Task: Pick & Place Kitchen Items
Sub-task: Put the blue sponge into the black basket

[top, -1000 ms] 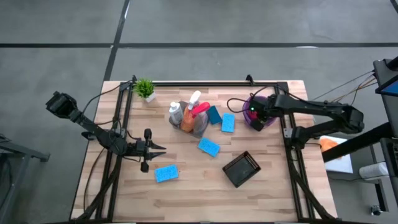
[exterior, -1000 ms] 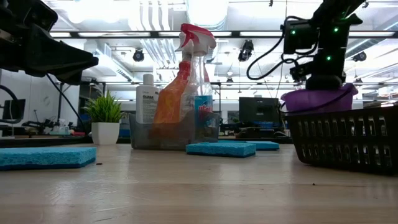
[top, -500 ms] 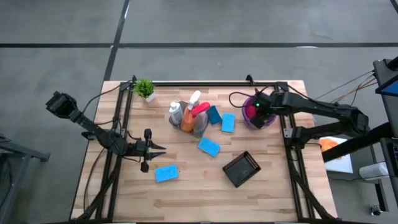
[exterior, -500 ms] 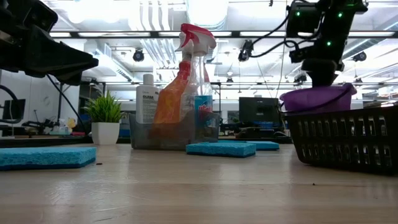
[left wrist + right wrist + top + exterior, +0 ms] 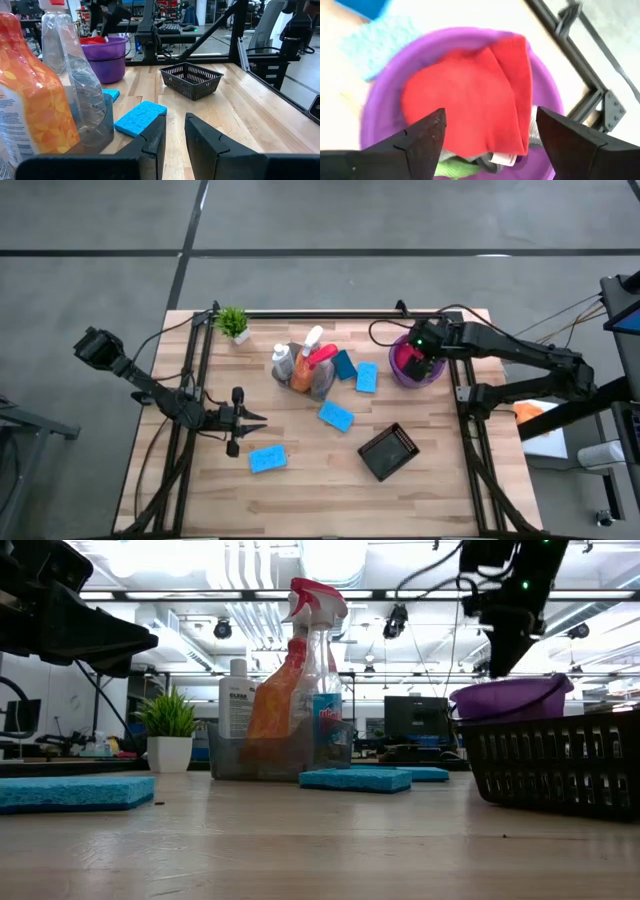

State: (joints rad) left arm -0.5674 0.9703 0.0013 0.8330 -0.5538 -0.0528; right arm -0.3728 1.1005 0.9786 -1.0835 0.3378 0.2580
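Observation:
My right gripper (image 5: 412,360) hangs open over the purple bowl (image 5: 432,377) at the table's far right, fingers pointing down. A red cloth (image 5: 470,100) lies in the bowl on top of grey and green cloths, clear of the fingers. Near the left edge my left gripper (image 5: 258,418) stays level, its fingers a narrow gap apart with nothing between them. Several bottles (image 5: 305,367) stand in a grey tray at the middle. Blue sponges lie flat on the wood (image 5: 267,458), (image 5: 336,416), (image 5: 367,377).
A black mesh basket (image 5: 388,451) sits right of centre toward the near edge. A small potted plant (image 5: 234,323) stands at the far left. Metal frame rails run along both sides of the table. Bare wood lies along the near edge.
My right gripper has risen out of the purple bowl and opened, leaving the red cloth lying in the bowl.

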